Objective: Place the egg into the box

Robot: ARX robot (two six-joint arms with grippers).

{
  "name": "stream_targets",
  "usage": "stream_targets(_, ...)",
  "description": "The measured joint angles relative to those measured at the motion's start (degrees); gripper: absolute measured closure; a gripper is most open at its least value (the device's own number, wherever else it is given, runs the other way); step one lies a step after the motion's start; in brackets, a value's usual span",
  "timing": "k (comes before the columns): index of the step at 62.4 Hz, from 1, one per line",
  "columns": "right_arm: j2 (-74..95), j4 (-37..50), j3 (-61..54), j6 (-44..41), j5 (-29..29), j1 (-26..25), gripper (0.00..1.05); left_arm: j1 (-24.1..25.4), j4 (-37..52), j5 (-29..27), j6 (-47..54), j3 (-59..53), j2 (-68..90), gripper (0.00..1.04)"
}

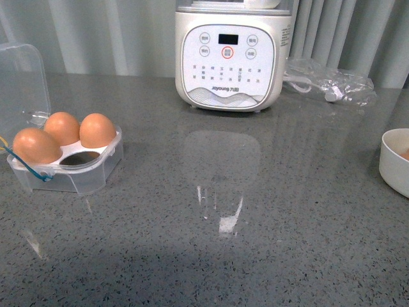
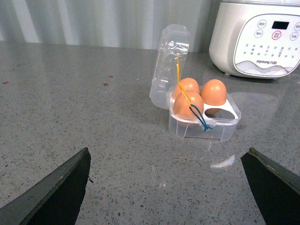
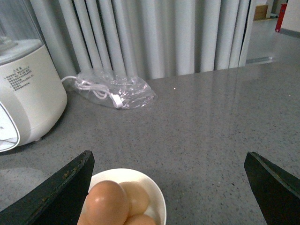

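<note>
The clear box [image 1: 89,179] stands at the left of the table with its lid [image 1: 22,77] open; it holds three brown eggs, and the front right hollow [image 1: 82,158] is empty. It also shows in the left wrist view [image 2: 220,129], with the blue and yellow elastic [image 2: 199,117] across one egg. My left gripper [image 2: 168,187] is open and empty, short of the box. My right gripper [image 3: 171,187] is open and empty, short of the white bowl [image 3: 154,197]. The egg [image 3: 105,204] lies in that bowl with other brown eggs. Neither gripper shows in the front view.
The white button-panel appliance [image 1: 230,57] stands at the back centre. A clear plastic bag with a white cable [image 1: 332,86] lies at the back right. The white bowl [image 1: 396,166] sits at the right edge. Grey curtains hang behind the grey stone table.
</note>
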Motion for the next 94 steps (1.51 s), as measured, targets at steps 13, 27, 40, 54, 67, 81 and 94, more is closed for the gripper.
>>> stream_targets(13, 7.17, -7.58, 7.54, -4.15, -2.99, 3.87, 0.07, 0.00, 0.00, 0.00, 0.00, 0.00, 0.00, 0.07)
stream_targets(27, 10.01, -13.14, 9.49, -8.39, -5.97, 5.14, 0.07, 0.00, 0.00, 0.00, 0.00, 0.00, 0.00, 0.07)
stream_targets(40, 11.67, -14.64, 9.51, -9.09, -7.41, 4.81, 0.07, 0.00, 0.00, 0.00, 0.00, 0.00, 0.00, 0.07)
stream_targets(54, 14.05, -14.25, 9.51, -8.48, -9.99, 3.98, 0.07, 0.00, 0.00, 0.00, 0.00, 0.00, 0.00, 0.07)
stream_targets(67, 15.72, -14.25, 9.44, -8.02, -10.86, 3.48, 0.07, 0.00, 0.00, 0.00, 0.00, 0.00, 0.00, 0.07)
stream_targets(81, 15.82, -14.32, 8.79, -8.04, -10.91, 3.34, 0.07, 0.00, 0.00, 0.00, 0.00, 0.00, 0.02, 0.07)
stream_targets(94, 15.32, -14.64, 8.17, -9.31, -10.54, 3.28, 0.36, 0.00, 0.00, 0.00, 0.00, 0.00, 0.00, 0.07)
